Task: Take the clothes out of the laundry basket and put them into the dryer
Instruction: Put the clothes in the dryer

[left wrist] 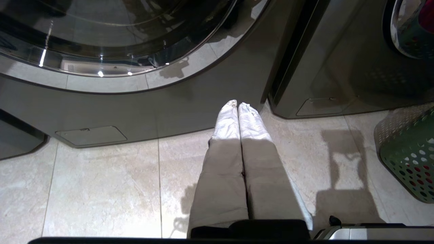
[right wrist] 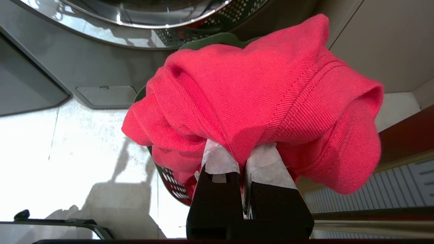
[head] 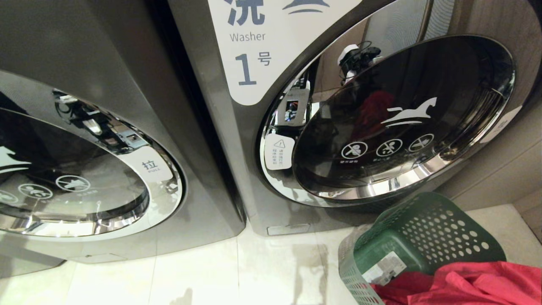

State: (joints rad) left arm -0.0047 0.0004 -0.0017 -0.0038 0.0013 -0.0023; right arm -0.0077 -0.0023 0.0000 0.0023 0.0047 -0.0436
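Warm indoor light glares off the chrome door ring point(head: 381, 186) and pale floor tiles point(left wrist: 101, 189), which wash out white in the right wrist view, casting soft-edged shadows, with edges bowed.

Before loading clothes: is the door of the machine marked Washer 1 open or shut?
Shut. The round door sits flush in its chrome ring, glass facing outward, no drum opening visible.

The grey front-loading machine marked "Washer 1" point(head: 237, 127) stands on the pale tiled floor point(head: 237, 271), its round glass door point(head: 402, 123) closed. To its left, just beside it, stands a second grey front-loading machine point(head: 106, 140). Before the marked machine, toward its right, the green perforated plastic laundry basket point(head: 423, 237) sits on the floor. A red knit garment point(head: 465, 284) lies over the basket's near rim.
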